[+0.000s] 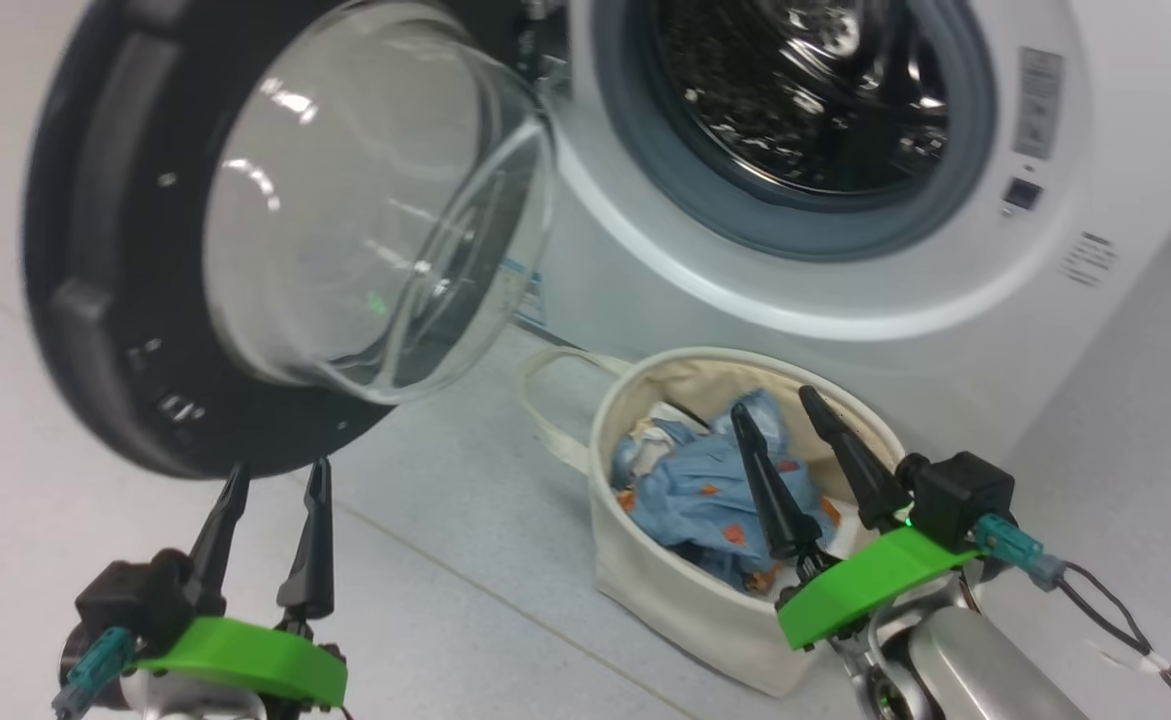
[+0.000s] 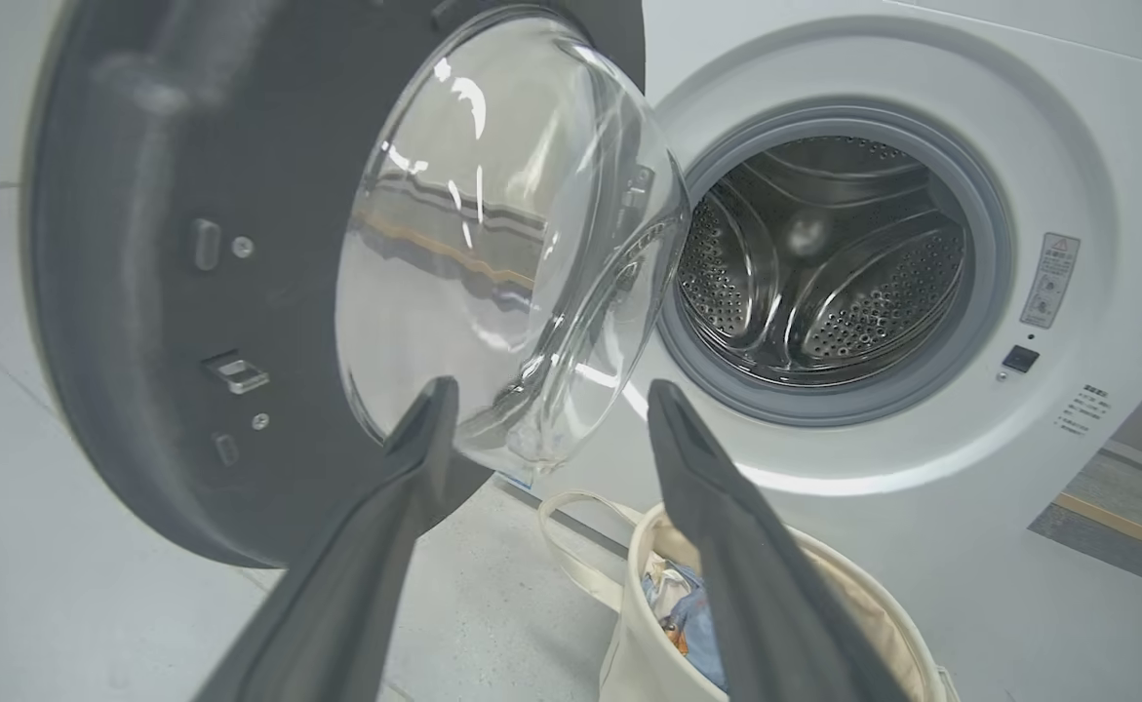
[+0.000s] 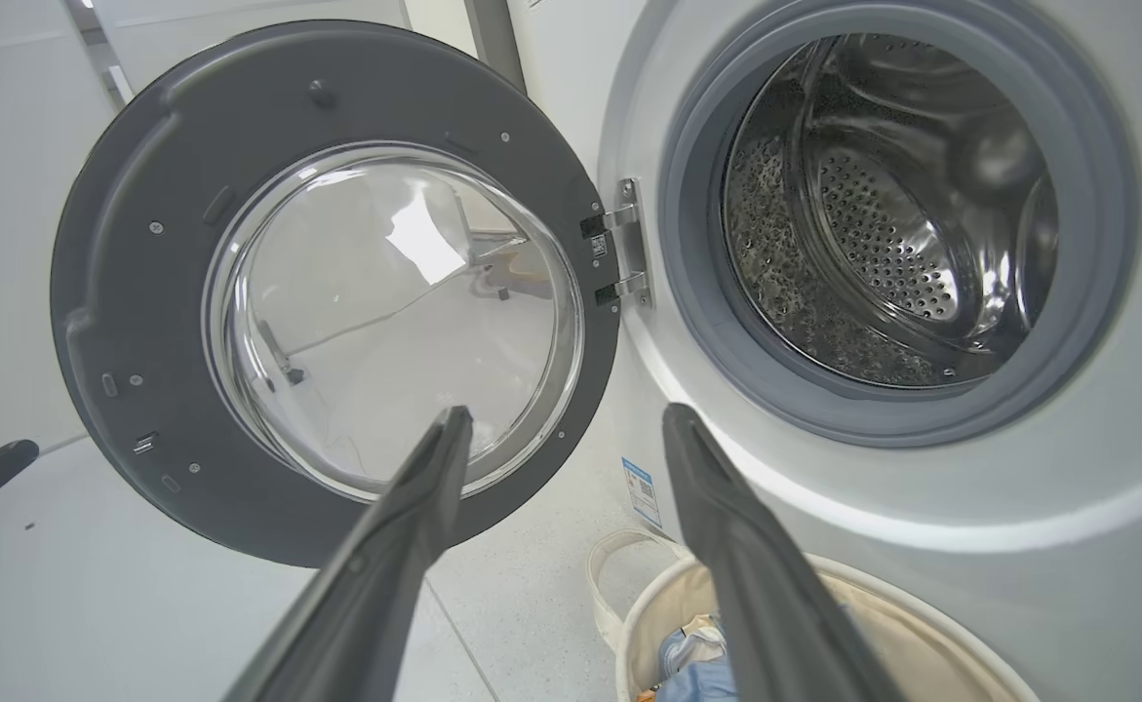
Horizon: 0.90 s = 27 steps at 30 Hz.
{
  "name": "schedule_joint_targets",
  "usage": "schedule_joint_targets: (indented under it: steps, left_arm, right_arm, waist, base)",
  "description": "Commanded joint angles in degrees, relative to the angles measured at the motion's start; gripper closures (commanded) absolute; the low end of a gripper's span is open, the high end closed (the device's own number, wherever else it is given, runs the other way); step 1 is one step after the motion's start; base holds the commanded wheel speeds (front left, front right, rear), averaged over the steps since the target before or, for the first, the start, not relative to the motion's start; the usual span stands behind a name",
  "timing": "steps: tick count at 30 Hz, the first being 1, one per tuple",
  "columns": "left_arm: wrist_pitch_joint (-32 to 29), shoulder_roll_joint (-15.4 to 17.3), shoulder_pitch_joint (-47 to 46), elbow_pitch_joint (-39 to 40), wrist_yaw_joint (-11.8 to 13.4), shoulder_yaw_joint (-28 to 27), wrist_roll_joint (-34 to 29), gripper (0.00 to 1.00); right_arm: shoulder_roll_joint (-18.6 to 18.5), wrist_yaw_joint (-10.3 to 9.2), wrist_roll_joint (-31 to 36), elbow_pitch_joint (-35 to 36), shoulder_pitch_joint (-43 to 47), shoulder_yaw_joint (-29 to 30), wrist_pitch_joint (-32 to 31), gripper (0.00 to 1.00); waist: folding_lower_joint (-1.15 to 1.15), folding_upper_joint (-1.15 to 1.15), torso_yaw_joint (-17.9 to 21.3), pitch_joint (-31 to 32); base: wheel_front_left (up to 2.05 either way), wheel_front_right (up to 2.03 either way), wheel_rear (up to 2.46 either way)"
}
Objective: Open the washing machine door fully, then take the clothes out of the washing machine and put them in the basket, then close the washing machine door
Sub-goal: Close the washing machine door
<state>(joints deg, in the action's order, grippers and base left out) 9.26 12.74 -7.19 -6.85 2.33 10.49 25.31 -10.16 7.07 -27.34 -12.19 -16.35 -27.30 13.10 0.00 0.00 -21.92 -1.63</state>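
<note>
The door point(image 1: 285, 230) stands swung wide at the left, its inner face and glass bowl turned toward us. In the left wrist view its latch point(image 2: 234, 373) sits on the rim side far from the washer. Just under the door's lower rim is our left gripper point(image 1: 280, 468), fingers pointing up, spread a moderate way and holding nothing. The tips are close to the rim, but we cannot tell whether they touch it.

Next comes the basket point(image 1: 645, 580), on the floor against the washer's front, below the opening. The clothes point(image 1: 690, 490) lie heaped inside it. Above them hangs our right gripper point(image 1: 773, 402), fingers parted and empty. Further right, the washer point(image 1: 945, 330) shows a bare steel drum point(image 1: 805, 90); we see no cloth in it or on the gasket.

So we judge the unloading done and the closing of the door the step in hand. To do it well, we should bring the left gripper round to the door's outer face and press on the black rim, not the glass. Pressing near the latch side, far from the hinge point(image 3: 629, 244), gives the most leverage. The push should follow the door's arc rather than a straight line, then end with a firm press so the latch catches. Before the swing, we should draw the right gripper back and check that the basket's loop handle point(image 1: 555, 400) lies clear of the door's path.
</note>
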Motion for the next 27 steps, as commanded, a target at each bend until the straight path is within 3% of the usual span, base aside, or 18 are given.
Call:
schedule_joint_targets:
  steps: [1, 5, 16, 27]
  left_arm:
    - [0.44, 1.25, -1.62, 1.84, 0.23, -2.29, -0.50, 0.00]
    - [-0.07, 1.10, -0.76, 2.20, 0.57, -2.39, 0.17, 0.00]
    - [0.70, 1.51, 2.09, 5.18, 3.14, -4.57, 0.87, 0.00]
    - [-0.32, 1.28, 1.80, 6.14, 2.30, -4.94, 3.69, 0.00]
  right_arm:
    - [-0.34, 0.42, -0.36, 1.60, -0.65, -0.94, 0.09, 0.00]
    - [-0.31, 0.42, -0.67, 1.54, -0.35, -1.49, -0.06, 0.00]
    - [-0.31, 0.42, -2.23, 0.80, -3.77, -5.94, -0.58, 0.00]
    - [-0.54, 0.42, -3.01, -0.56, -4.89, -6.10, 0.42, 0.00]
  waist:
    - [0.00, 0.00, -2.00, 0.80]
    - [0.00, 0.00, -4.57, 1.33]
    - [0.00, 0.00, -6.13, -0.38]
    - [0.00, 0.00, -6.14, -0.52]
  base:
    - [0.00, 0.00, 0.00]
    - [0.00, 0.00, 0.00]
    - [0.00, 0.00, 0.00]
    - [0.00, 0.00, 0.00]
